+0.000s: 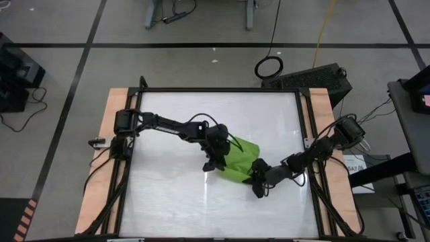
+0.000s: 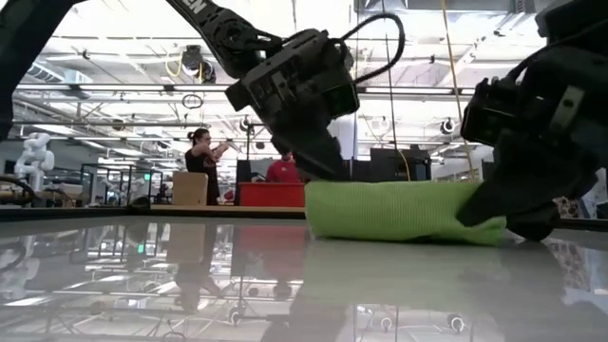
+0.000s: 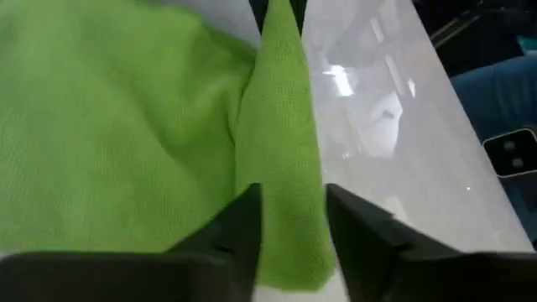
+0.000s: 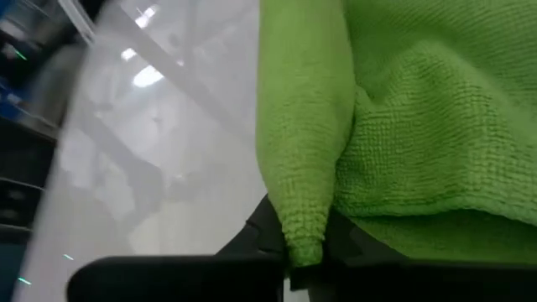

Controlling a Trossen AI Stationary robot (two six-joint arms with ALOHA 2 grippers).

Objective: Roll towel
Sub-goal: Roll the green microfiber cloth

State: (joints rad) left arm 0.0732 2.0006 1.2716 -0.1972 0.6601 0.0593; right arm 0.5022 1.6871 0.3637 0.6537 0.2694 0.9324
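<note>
The lime-green towel [image 1: 240,160] lies bunched on the white table near its middle, a low roll in the low view [image 2: 399,211], its underside on the tabletop. My left gripper [image 1: 213,163] is partly open over the towel's left end. My right gripper [image 1: 256,180] is shut on its right near end. Both wrist views show a green fold between the dark fingers, in the left wrist view [image 3: 285,168] and the right wrist view [image 4: 306,168]. My left gripper is partly open over a raised fold of the towel [image 3: 285,218], coming from above and pointing down. The fold stands up as a ridge, the cloth beside it lying on the table. My right gripper pinches a folded edge of the towel [image 4: 304,239] between its two fingers, slanting down from the table's right. The fold runs along the fingers; the rest of the cloth lies slack on the table.
The white tabletop [image 1: 175,202] has a black frame and wooden side rails [image 1: 101,154]. Beyond the table in the low view a person [image 2: 201,152] stands far back in the room, with a red box [image 2: 271,194].
</note>
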